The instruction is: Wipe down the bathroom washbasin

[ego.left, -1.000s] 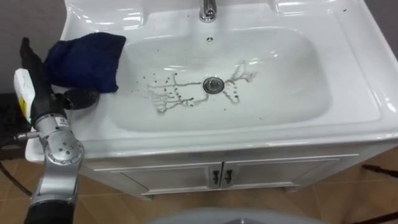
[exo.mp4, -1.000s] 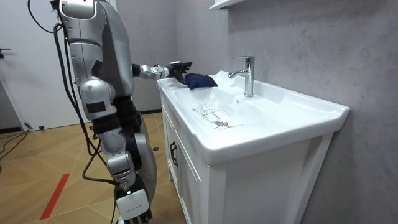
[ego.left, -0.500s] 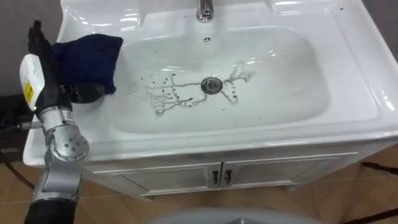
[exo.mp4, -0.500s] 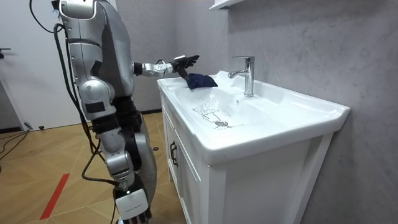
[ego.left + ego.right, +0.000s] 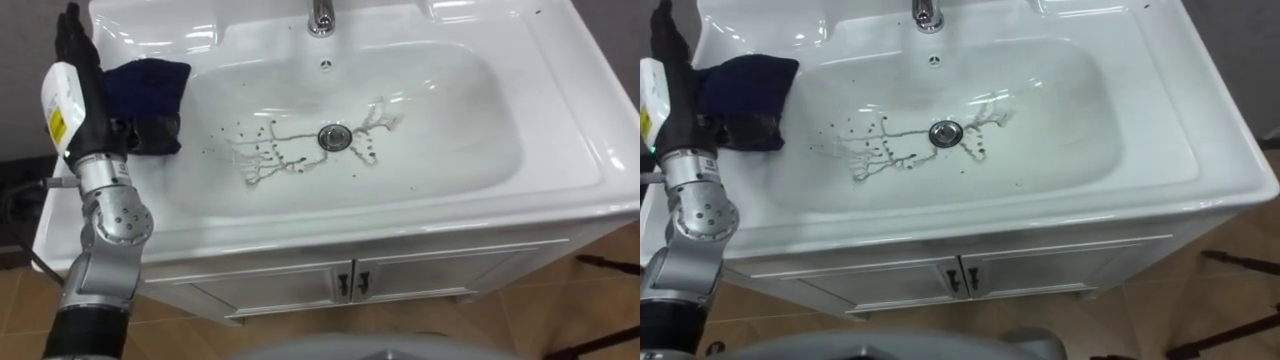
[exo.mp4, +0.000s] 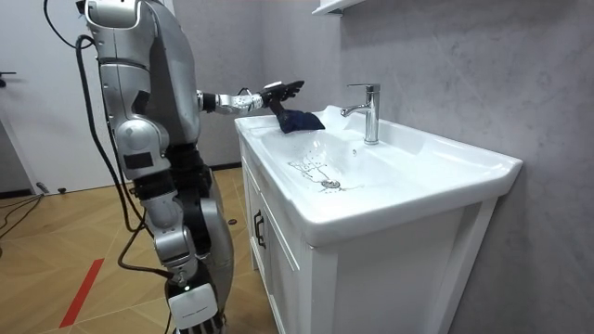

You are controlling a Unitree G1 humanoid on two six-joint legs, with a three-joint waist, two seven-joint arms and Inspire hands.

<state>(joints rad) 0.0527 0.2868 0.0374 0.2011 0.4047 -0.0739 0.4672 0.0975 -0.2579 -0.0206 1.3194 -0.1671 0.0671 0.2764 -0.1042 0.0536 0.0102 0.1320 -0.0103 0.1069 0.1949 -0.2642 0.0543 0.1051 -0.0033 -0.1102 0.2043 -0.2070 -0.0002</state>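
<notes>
Basin (image 5: 430, 170) streaked with dirt (image 5: 262, 158); left hand (image 5: 88, 100), fingers straight and apart, hides the blue cloth's (image 5: 150, 80) left edge.

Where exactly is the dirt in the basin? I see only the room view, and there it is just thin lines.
Observer: The dark streaks branch to both sides of the drain, more toward the robot's left.
Operator: Is the cloth inside the bowl?
Observer: No, the dark blue cloth lies on the left ledge, beside the bowl.
Operator: And the left hand?
Observer: Open; its straight fingers stand along the cloth's outer edge; thumb contact I cannot tell.
</notes>
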